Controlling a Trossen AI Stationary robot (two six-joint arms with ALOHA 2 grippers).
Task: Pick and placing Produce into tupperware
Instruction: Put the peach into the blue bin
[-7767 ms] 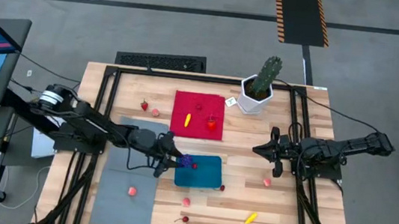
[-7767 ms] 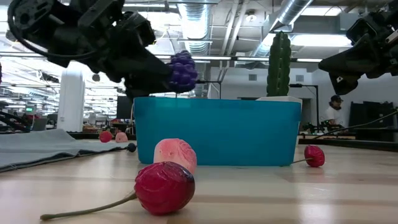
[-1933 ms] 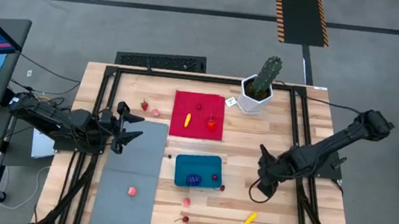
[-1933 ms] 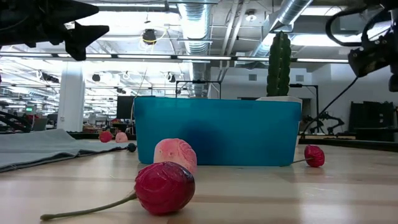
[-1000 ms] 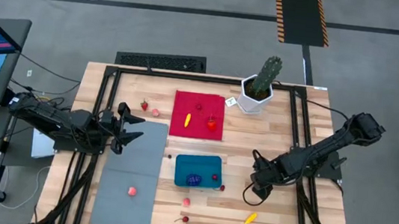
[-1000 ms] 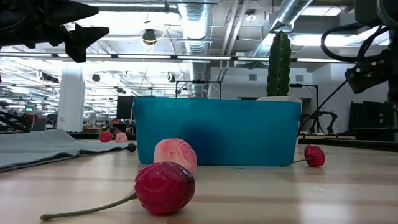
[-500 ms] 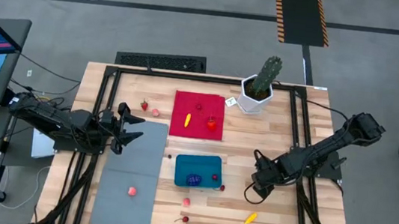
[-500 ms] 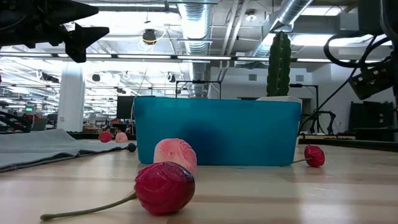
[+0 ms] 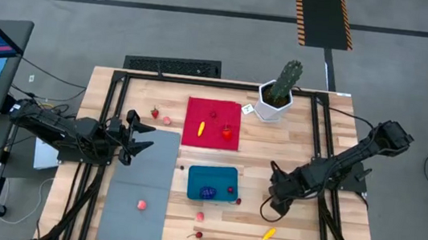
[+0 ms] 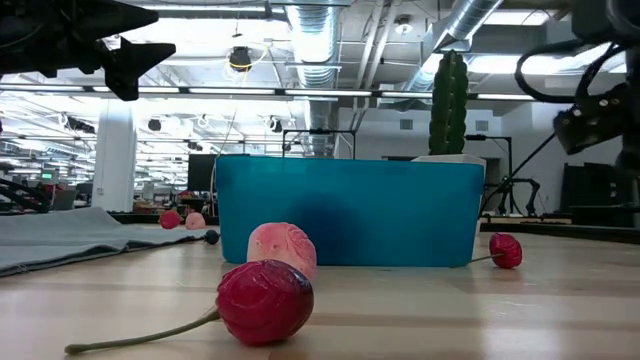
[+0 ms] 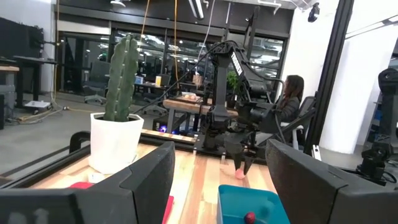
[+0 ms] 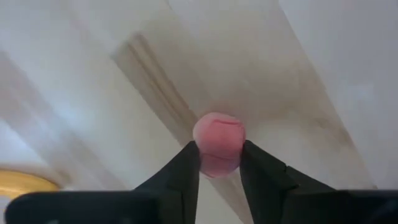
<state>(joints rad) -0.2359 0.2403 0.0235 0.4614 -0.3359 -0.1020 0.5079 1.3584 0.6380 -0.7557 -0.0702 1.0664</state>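
My right gripper points down at the table right of the teal tupperware and is shut on a pink piece. The tupperware holds a dark blue-purple cluster and a cherry. My left gripper waits open, raised over the grey mat's far left corner. Loose produce lies about: a pink piece on the mat, a pink piece, a cherry and a yellow piece near the front, and a cherry beside the tupperware. My right gripper pinches the round pink piece between its two fingertips, one on either side of its lower half. The fingers come from above, pointing down at the wood. Whether the piece rests on the table or is lifted clear, I cannot tell.
A red cloth at the far middle carries a yellow piece and a strawberry. A strawberry and a pink piece lie left of it. The cactus in its white pot stands at the far right. The grey mat covers the near left.
My right gripper has moved across and down to the pink piece. The left arm has moved up and away from the tupperware.
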